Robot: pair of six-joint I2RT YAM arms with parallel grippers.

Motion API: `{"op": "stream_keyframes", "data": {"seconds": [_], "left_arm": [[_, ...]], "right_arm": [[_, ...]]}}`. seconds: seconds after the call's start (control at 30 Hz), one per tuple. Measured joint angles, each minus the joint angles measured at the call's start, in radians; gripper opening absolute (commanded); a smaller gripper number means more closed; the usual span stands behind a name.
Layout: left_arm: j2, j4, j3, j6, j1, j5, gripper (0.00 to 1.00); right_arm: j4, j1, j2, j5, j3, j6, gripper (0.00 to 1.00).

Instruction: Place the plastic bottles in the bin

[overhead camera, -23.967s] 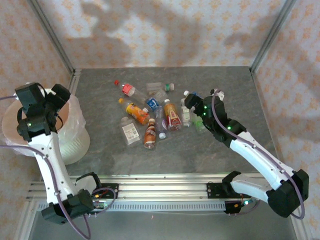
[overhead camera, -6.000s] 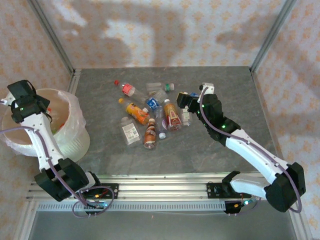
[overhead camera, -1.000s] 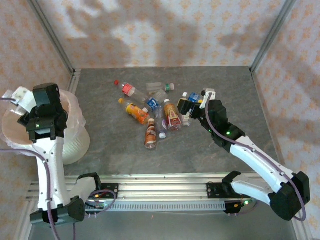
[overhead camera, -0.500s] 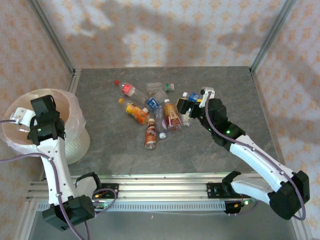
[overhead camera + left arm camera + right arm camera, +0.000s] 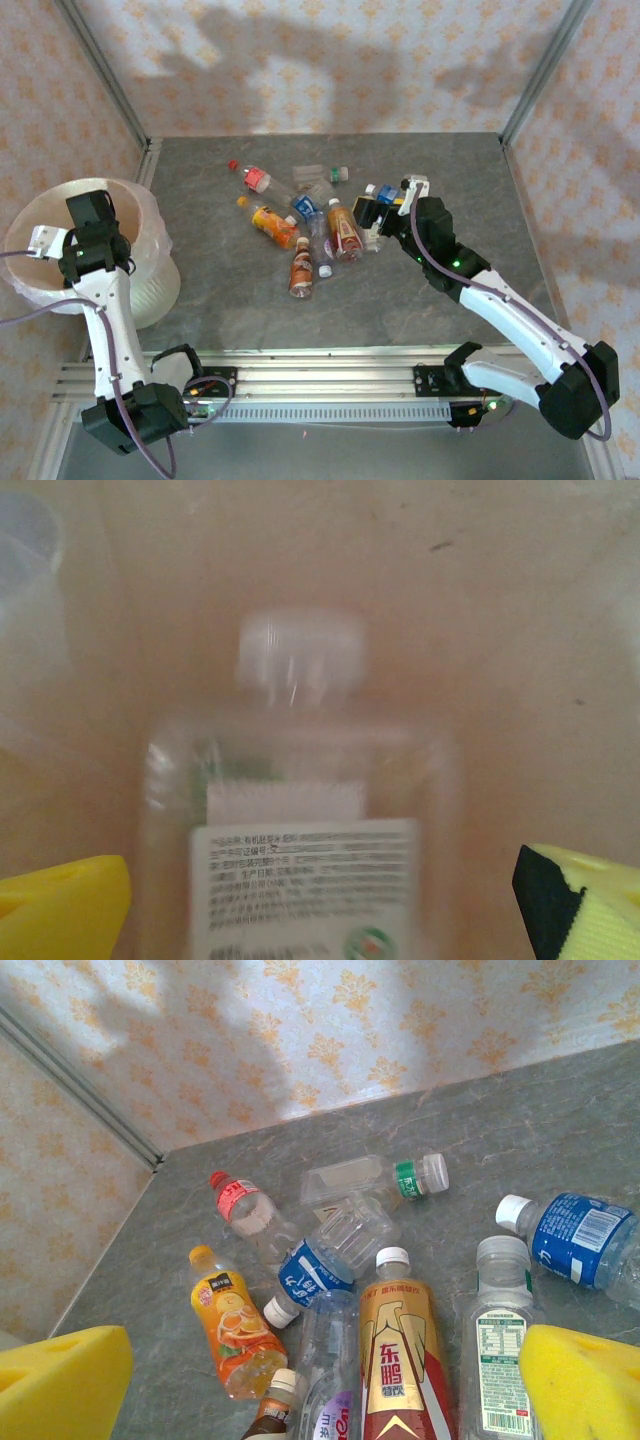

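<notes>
My left gripper hangs over the bin, open wide. In the left wrist view a clear bottle with a white cap and white label shows blurred between the yellow fingertips, touching neither, with the bin's pinkish inside behind it. My right gripper hovers open above the heap of plastic bottles on the table. Below it lie an orange juice bottle, a gold and red one, a blue-labelled one and a clear white-labelled one.
The grey table is walled by patterned panels with metal posts at the corners. A rail carrying the arm bases runs along the near edge. The orange juice bottle is the heap's nearest one to the bin.
The left gripper has opened over the bin, and the white-labelled bottle has come free of its fingers. The left wrist shifted over the bin. The right arm has barely moved.
</notes>
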Motion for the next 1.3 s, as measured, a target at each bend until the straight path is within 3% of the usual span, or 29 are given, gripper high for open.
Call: {"op": "stream_keyframes", "data": {"seconds": [0.37, 0.7, 0.83, 0.97, 1.3], "left_arm": [[0.001, -0.025, 0.035, -0.001, 0.0, 0.013, 1.0], [-0.069, 0.043, 0.156, 0.097, -0.031, 0.349, 0.99], [-0.072, 0.082, 0.203, 0.136, -0.172, 0.445, 1.0], [-0.036, 0.131, 0.253, 0.177, -0.349, 0.496, 1.0], [0.107, 0.199, 0.33, 0.264, -0.722, 0.496, 1.0]], "right_arm": [[-0.001, 0.0, 0.005, 0.001, 0.0, 0.0, 0.99], [-0.098, -0.009, 0.047, 0.138, 0.0, 0.083, 0.99], [-0.132, -0.039, 0.089, 0.129, 0.0, 0.089, 0.97], [-0.173, -0.084, 0.166, 0.06, 0.018, -0.004, 0.91], [-0.295, -0.161, 0.428, -0.115, 0.135, -0.156, 0.82]]}}
